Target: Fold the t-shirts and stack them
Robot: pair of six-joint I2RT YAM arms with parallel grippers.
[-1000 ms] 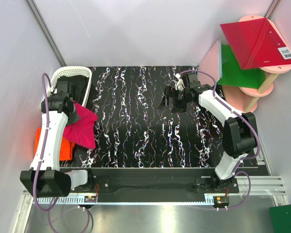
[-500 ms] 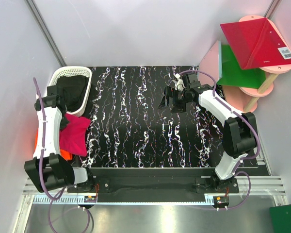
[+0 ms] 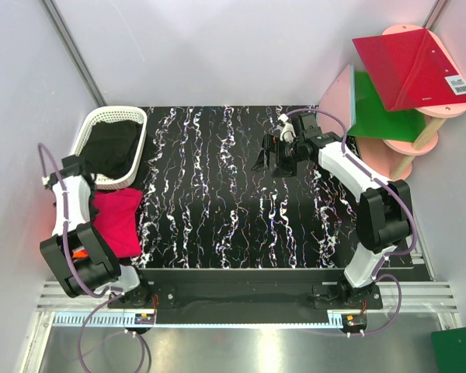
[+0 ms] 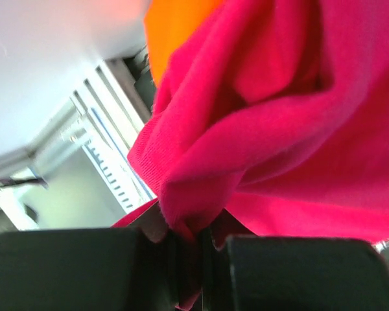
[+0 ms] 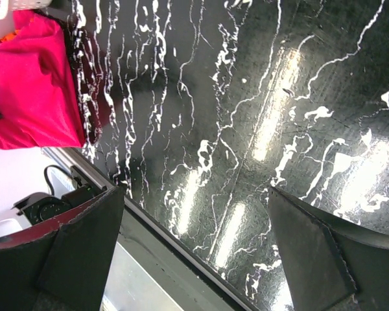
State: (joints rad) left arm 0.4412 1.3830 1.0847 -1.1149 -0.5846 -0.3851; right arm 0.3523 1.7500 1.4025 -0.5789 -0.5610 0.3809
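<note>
T-shirt [image 4: 279, 129], pink, in left gripper [image 4: 193, 249]

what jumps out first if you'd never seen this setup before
The hot pink t-shirt at the table's left edge stands out first, a fold of it pinched in the left end effector. Next come the red panel and green panel on the pink stand at far right. The black, white-veined table lies under the open right end effector.

matt knit pink t-shirt [image 4: 298, 116] (glossy table [image 5: 246, 97])
</note>
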